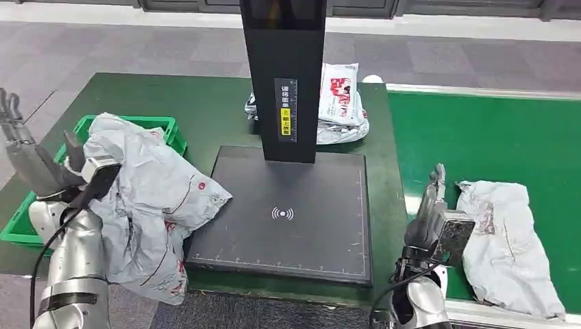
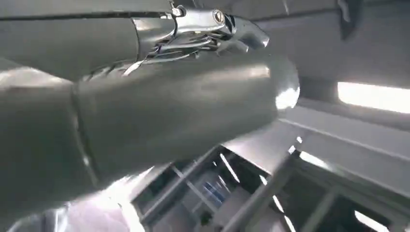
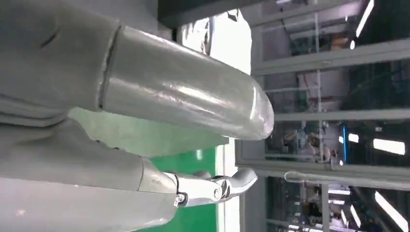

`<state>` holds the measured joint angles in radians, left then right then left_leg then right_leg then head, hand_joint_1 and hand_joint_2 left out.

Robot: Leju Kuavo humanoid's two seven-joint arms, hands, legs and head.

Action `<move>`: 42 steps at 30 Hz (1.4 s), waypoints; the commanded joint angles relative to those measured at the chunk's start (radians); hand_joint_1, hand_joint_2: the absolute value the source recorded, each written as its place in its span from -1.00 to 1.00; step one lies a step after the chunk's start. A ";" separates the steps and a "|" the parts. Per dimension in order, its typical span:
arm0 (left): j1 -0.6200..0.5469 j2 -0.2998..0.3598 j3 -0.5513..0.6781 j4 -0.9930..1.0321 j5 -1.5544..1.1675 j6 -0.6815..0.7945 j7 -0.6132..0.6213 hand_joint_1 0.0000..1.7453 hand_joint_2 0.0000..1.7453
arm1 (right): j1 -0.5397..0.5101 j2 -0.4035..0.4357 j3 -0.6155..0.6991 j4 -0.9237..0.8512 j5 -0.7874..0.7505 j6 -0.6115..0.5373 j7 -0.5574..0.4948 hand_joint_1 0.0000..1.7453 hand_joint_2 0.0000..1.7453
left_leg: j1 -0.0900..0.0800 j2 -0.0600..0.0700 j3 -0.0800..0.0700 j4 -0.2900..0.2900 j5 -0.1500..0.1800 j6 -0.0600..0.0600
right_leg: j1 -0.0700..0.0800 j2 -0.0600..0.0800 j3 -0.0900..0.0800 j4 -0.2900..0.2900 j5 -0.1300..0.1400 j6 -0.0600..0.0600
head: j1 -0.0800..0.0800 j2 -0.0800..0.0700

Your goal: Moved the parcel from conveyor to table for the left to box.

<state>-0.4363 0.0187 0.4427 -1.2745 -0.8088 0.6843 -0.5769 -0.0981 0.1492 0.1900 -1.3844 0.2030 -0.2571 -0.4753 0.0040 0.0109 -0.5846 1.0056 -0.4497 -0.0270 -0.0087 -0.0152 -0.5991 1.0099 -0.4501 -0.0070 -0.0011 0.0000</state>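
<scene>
A large crumpled grey parcel (image 1: pixel 154 199) lies over the green crate (image 1: pixel 19 229) and the table's front left edge, one corner reaching the black scanner plate (image 1: pixel 288 219). My left hand (image 1: pixel 34 161) stands just left of it with fingers spread and raised, holding nothing; its thick thumb (image 2: pixel 169 111) shows in the left wrist view. A second grey parcel (image 1: pixel 510 243) lies flat on the green conveyor belt (image 1: pixel 493 137). Close to that parcel's left side my right hand (image 1: pixel 433 209) is upright, fingers straight, empty. Its thumb (image 3: pixel 183 96) shows in the right wrist view.
A tall black post (image 1: pixel 284 75) rises from the back of the scanner plate. Behind it lie white and grey parcels (image 1: pixel 341 103) on the green table (image 1: pixel 192 110). A pale rail (image 1: pixel 411 199) runs along the conveyor's back edge.
</scene>
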 commanded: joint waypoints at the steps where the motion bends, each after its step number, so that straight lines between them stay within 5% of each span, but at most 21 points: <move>1: 0.032 0.051 -0.343 0.025 -0.063 -0.059 0.177 -1.00 1.00 | 0.009 -0.020 0.020 0.025 0.010 0.006 0.013 -1.00 -1.00 | 0.001 -0.004 0.001 -0.001 0.001 0.001 | 0.001 -0.002 0.002 -0.002 0.000 0.000 | 0.000 0.000; 3: 0.034 0.085 -0.385 0.039 -0.109 -0.112 0.194 -1.00 1.00 | 0.006 -0.015 0.013 0.026 0.013 0.011 0.015 -1.00 -1.00 | 0.001 -0.002 0.000 -0.001 0.000 0.001 | 0.001 0.000 0.001 -0.002 0.000 0.000 | 0.000 0.000; 4: 0.035 0.094 -0.409 0.037 -0.139 -0.145 0.207 -1.00 -1.00 | 0.005 -0.013 0.007 0.023 0.018 0.016 0.017 -1.00 -1.00 | 0.001 -0.001 0.001 -0.001 0.000 0.001 | 0.001 0.001 0.002 -0.003 0.001 0.001 | 0.000 0.000; 5: 0.030 0.098 -0.424 0.046 -0.151 -0.170 0.211 -1.00 -1.00 | 0.004 -0.011 0.002 0.020 0.021 0.020 0.020 -1.00 -1.00 | 0.001 -0.001 0.000 -0.001 0.000 0.001 | 0.001 0.001 0.002 -0.002 0.000 0.000 | 0.000 0.000; 6: 0.018 0.113 -0.464 0.068 -0.188 -0.230 0.213 -1.00 1.00 | 0.004 -0.011 -0.002 0.014 0.030 0.029 0.026 -1.00 -1.00 | 0.001 0.001 0.001 -0.002 0.000 0.001 | 0.001 0.002 0.002 -0.002 0.001 0.000 | 0.000 0.000; 12: -0.137 0.259 -0.699 0.376 -0.569 -0.509 0.353 -1.00 1.00 | 0.020 -0.003 -0.059 -0.018 0.080 0.080 0.035 -1.00 -1.00 | 0.000 -0.005 0.000 -0.001 0.001 0.000 | 0.000 -0.004 0.001 -0.001 0.000 0.000 | 0.000 0.000; 15: -0.235 0.282 -0.791 0.523 -0.748 -0.562 0.470 -1.00 1.00 | 0.058 0.003 -0.082 -0.060 0.104 0.097 0.040 -1.00 -1.00 | 0.001 -0.003 0.000 -0.001 0.002 0.000 | 0.001 -0.002 0.001 -0.001 0.001 -0.001 | 0.000 0.000; 21: -0.238 0.287 -0.813 0.535 -0.762 -0.629 0.481 -1.00 1.00 | 0.066 0.004 -0.083 -0.064 0.115 0.101 0.041 -1.00 -1.00 | 0.002 0.002 0.001 -0.001 0.002 -0.001 | 0.001 0.003 0.000 -0.002 0.003 -0.002 | 0.000 0.000; 22: -0.226 0.310 -0.816 0.511 -0.750 -0.669 0.469 -0.74 1.00 | 0.066 0.007 -0.090 -0.066 0.123 0.103 0.042 -1.00 -1.00 | 0.003 0.002 0.001 -0.002 0.002 0.000 | 0.001 0.003 0.001 -0.003 0.003 -0.002 | 0.000 0.000; 23: -0.222 0.323 -0.820 0.505 -0.750 -0.676 0.467 0.78 1.00 | 0.069 0.008 -0.093 -0.072 0.127 0.105 0.043 -1.00 -1.00 | 0.002 0.004 0.000 -0.001 0.001 -0.001 | 0.001 0.005 -0.002 -0.001 0.003 -0.002 | 0.000 0.000; 24: -0.220 0.332 -0.823 0.500 -0.753 -0.682 0.465 1.00 1.00 | 0.075 0.009 -0.097 -0.080 0.130 0.107 0.044 -1.00 -1.00 | 0.002 0.004 0.001 -0.002 0.001 0.000 | 0.001 0.005 0.000 -0.002 0.003 -0.002 | 0.000 0.000; 42: -0.280 0.402 -0.859 0.369 -0.667 -0.723 0.359 1.00 1.00 | 0.121 -0.005 -0.108 -0.093 0.188 0.134 0.053 -1.00 -1.00 | 0.005 0.003 -0.001 0.000 0.001 -0.001 | 0.002 0.004 -0.002 -0.002 0.003 -0.002 | 0.000 0.000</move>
<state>-0.6592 0.3742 -0.3376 -0.9079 -1.5041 0.0172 -0.1786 0.0238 0.1495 0.1553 -1.4893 0.3914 -0.1282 -0.4231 0.0070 0.0181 -0.5855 1.0054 -0.4486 -0.0290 -0.0082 -0.0086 -0.6027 1.0100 -0.4472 -0.0094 -0.0011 0.0000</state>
